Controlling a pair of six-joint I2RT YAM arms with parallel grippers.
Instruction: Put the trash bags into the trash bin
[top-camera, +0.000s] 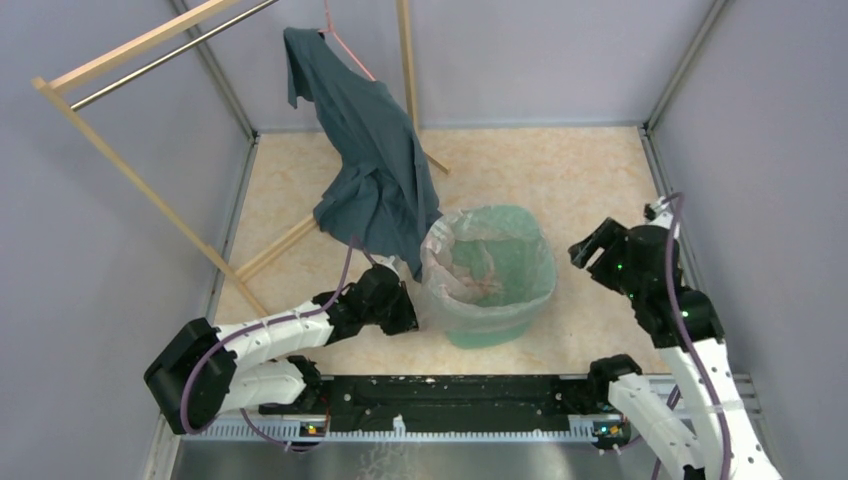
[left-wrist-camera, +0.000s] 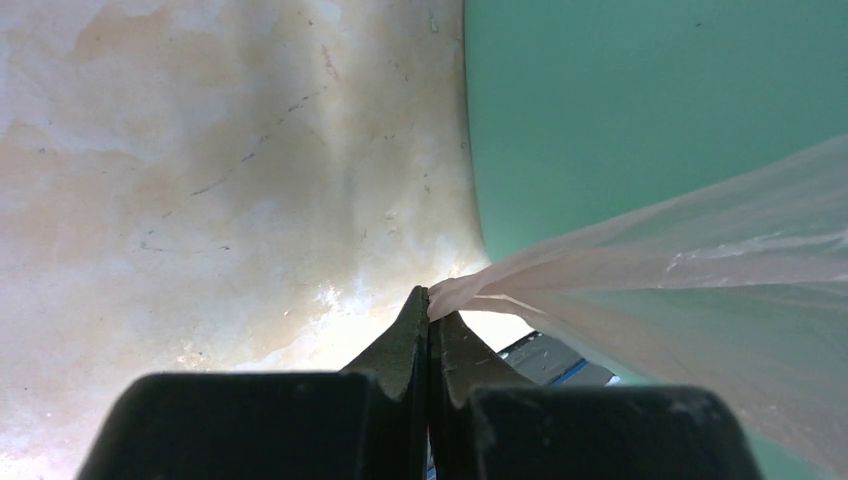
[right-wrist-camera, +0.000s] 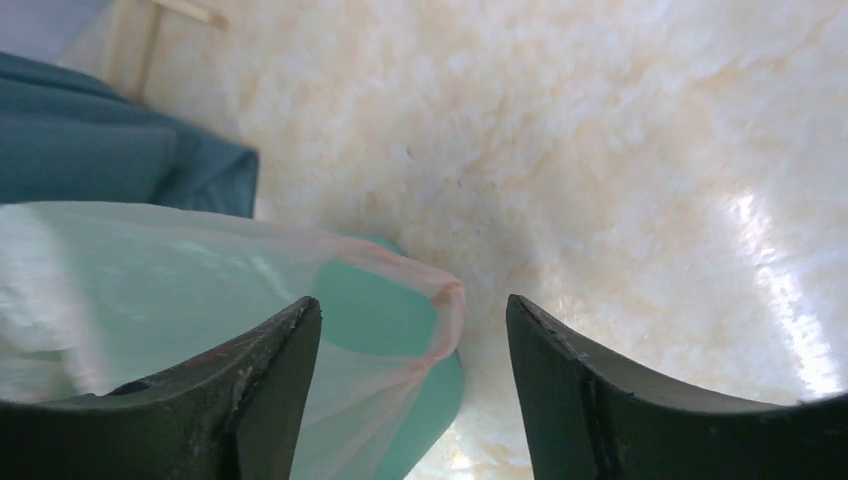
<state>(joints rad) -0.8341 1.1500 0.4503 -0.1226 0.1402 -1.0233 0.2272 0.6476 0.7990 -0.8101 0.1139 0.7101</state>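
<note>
The teal-green trash bin (top-camera: 490, 335) stands upright on the marbled counter (top-camera: 570, 180), about midway between the two arms and slightly toward the left one. The pale pink trash bag (top-camera: 468, 262) sits inside it as a liner: its wrinkled film fills the opening, folds over the round rim and hangs partway down the outside wall.

The left end effector (left-wrist-camera: 429, 302) is low beside the bin's left flank, clenched tight on a gathered pinch of the bag's edge. From that pinch the film stretches taut in a fan back up to the rim.

The right end effector (right-wrist-camera: 412, 315) is off the bin's right side, raised above the counter, and its jaws stand well apart, released, gripping nothing. In its wrist view a corner of the bag's rim fold shows in the gap, nearer the right-hand finger; I cannot tell whether it touches.

Behind the bin, a dark blue-grey shirt (top-camera: 370, 170) hangs from a wooden rack (top-camera: 130, 170), its lower hem just beside the bin's far-left rim.
</note>
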